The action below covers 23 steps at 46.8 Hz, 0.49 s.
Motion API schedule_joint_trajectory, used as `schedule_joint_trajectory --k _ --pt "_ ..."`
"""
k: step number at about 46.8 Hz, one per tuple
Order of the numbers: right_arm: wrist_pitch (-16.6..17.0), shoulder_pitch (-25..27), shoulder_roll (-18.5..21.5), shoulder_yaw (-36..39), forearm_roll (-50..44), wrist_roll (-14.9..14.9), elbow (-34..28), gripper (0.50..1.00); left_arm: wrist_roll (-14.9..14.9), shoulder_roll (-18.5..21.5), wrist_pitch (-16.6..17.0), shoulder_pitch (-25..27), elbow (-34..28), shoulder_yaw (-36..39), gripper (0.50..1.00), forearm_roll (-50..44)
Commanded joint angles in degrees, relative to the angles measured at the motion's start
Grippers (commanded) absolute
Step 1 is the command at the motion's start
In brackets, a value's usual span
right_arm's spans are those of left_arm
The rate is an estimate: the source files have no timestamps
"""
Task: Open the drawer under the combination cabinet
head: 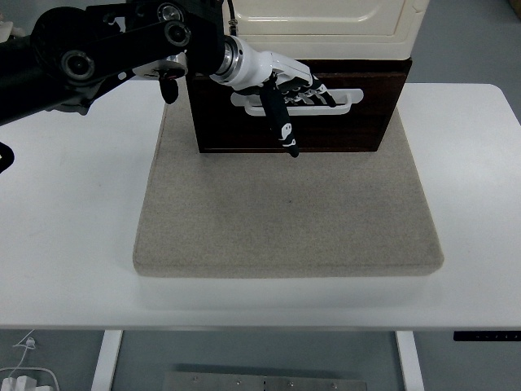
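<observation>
A cream cabinet (326, 20) stands at the back on top of a dark brown drawer (350, 130) with a white slot handle (348, 101). My left arm comes in from the upper left. Its white and black hand (299, 86) has its fingers curled into the middle-to-right part of the handle, and the thumb hangs down in front of the drawer face. The drawer front sits slightly out from under the cabinet, with a thin strip of its top edge showing. The right arm does not show.
The cabinet rests on a grey-beige mat (285, 220) that covers the middle of the white table (65, 244). The mat stretches from the drawer front toward the table's near edge.
</observation>
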<state>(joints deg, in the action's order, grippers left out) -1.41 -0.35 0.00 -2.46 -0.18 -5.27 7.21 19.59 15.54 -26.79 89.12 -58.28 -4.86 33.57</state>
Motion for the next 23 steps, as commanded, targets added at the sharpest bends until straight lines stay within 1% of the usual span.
schedule_joint_trajectory --k 1,23 --pt "0.00 0.00 0.00 0.00 0.00 0.00 0.00 0.928 0.01 0.11 -0.19 0.18 0.01 -0.24 1.000 0.00" --pt "0.00 0.00 0.00 0.00 0.00 0.00 0.00 0.928 0.01 0.46 -0.72 0.27 -1.58 -0.51 1.000 -0.17"
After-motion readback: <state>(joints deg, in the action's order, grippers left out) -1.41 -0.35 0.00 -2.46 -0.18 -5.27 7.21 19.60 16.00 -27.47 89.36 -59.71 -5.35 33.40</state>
